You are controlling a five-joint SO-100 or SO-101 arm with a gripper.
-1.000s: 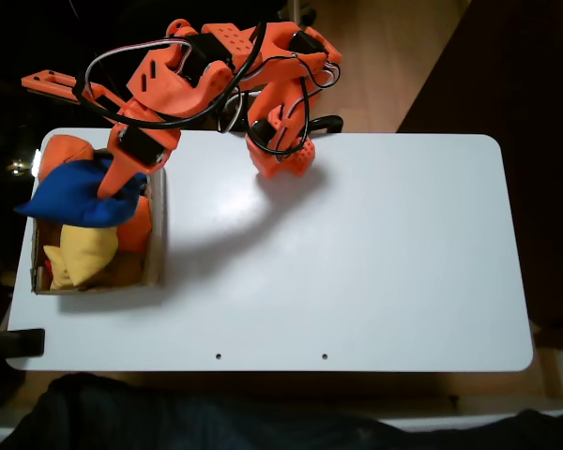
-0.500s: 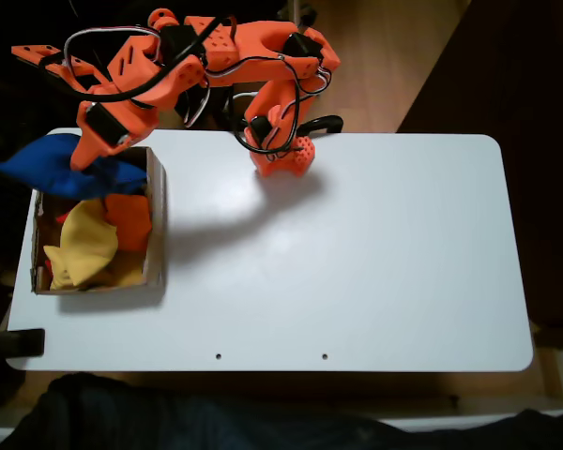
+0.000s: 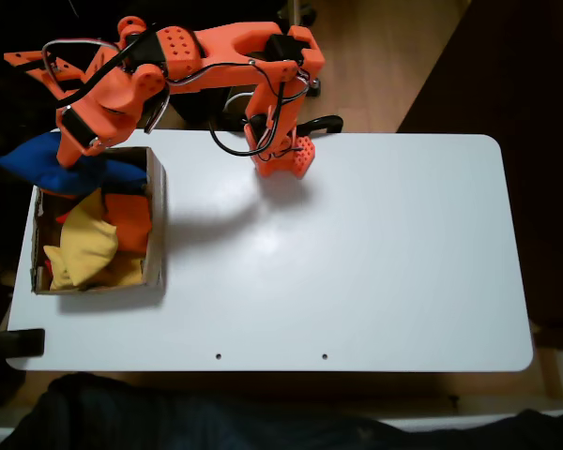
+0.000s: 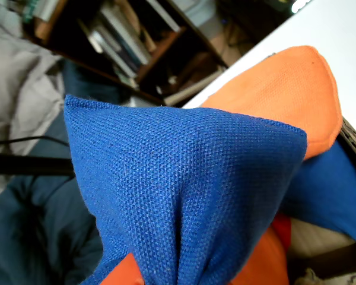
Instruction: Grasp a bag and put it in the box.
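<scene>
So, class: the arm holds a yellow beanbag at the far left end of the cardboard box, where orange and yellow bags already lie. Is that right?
Not quite: the held bag is royal blue, not yellow, as the fixed view shows and the wrist view confirms. The rest stands: the gripper has it at the far left end of the box, with a yellow beanbag and an orange beanbag lying inside.
</scene>
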